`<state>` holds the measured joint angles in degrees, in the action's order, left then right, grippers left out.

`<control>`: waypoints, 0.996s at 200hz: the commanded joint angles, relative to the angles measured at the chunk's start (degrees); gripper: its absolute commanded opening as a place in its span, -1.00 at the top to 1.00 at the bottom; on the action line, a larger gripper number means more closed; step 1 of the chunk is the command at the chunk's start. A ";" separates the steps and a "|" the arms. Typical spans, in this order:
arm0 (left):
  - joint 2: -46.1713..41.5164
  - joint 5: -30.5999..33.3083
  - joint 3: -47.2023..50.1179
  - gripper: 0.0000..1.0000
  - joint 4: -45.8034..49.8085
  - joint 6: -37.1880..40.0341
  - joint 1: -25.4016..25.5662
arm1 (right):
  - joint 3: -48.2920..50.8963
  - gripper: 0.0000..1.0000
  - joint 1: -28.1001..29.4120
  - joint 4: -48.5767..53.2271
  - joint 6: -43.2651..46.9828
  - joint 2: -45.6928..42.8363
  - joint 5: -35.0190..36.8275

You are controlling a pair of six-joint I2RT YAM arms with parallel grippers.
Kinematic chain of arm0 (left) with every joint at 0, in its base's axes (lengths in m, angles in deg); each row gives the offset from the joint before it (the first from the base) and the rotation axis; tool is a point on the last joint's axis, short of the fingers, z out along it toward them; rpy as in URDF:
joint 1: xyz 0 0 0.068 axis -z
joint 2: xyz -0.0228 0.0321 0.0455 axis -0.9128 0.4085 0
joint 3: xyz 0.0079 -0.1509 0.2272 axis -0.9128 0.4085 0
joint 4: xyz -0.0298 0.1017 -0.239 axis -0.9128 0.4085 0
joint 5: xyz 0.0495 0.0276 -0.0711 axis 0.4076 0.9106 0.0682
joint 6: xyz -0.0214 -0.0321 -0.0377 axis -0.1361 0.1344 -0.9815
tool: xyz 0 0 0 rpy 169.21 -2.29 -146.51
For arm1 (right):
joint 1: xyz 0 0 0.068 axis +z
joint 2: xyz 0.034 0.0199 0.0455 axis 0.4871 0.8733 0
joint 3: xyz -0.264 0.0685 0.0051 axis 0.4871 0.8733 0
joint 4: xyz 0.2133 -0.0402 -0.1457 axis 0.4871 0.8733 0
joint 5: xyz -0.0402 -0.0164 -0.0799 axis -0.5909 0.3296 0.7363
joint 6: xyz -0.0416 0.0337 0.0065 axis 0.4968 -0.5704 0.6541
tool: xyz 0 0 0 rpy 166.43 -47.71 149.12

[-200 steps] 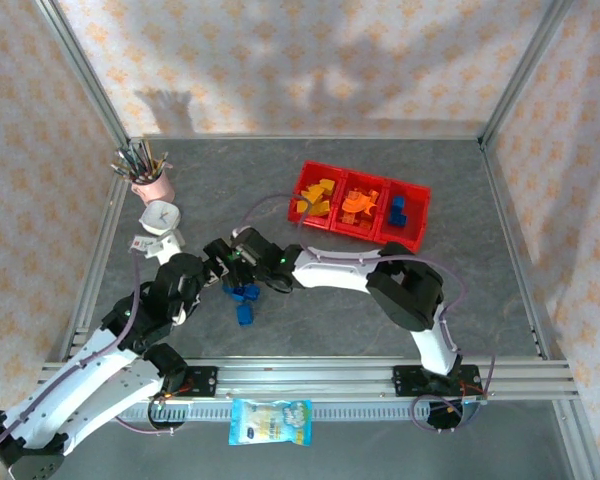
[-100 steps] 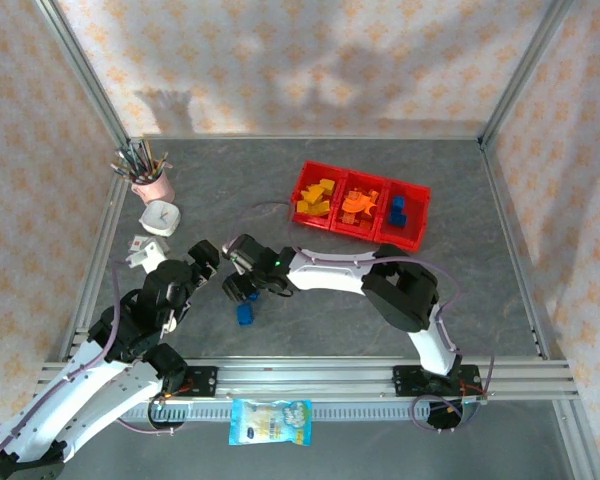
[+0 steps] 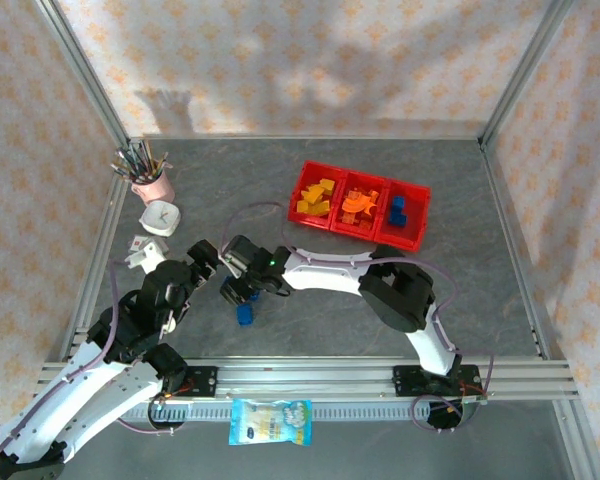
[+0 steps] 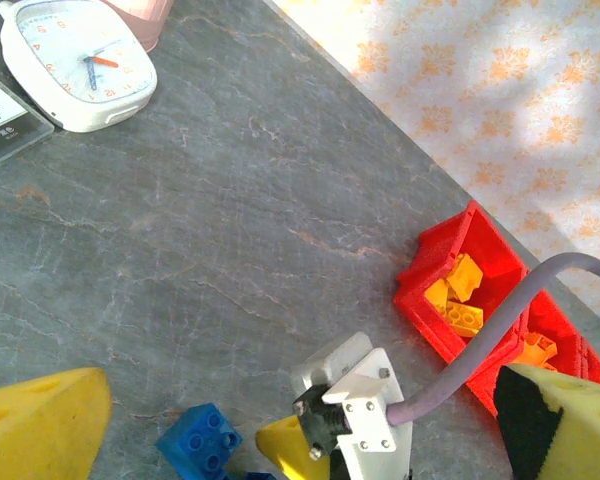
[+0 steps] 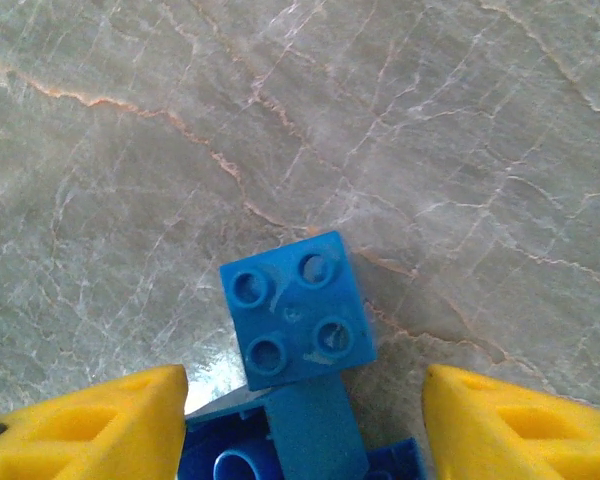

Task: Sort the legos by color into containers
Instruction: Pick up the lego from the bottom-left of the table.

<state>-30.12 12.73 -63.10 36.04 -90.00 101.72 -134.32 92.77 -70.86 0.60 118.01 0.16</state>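
While low over the blue legos (image 5: 296,322), right hand (image 5: 302,390) astride them, grip unclear.

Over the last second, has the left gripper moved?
Yes. Judged against the white clock, the left gripper has pulled back to the left, and its arm has drawn toward the bases, away from the loose blue brick.

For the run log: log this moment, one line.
right tool: open, straddling blue legos | left tool: open, empty | tray: partly filled
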 commanded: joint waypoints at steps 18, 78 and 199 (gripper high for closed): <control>-0.78 1.68 -0.97 -0.98 1.48 0.00 -0.49 | -0.23 -0.32 0.88 2.55 1.99 -0.90 -2.81; -0.87 1.68 -0.81 -0.98 1.04 0.16 -0.49 | -1.03 -0.29 1.70 4.43 2.12 0.91 2.29; -1.13 0.45 -1.17 -0.98 -0.93 1.29 -0.48 | -1.69 0.39 1.63 3.99 0.78 -1.85 7.08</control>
<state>-30.54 12.68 -63.10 35.89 -89.93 101.72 -134.95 94.25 -67.16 2.37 118.41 4.69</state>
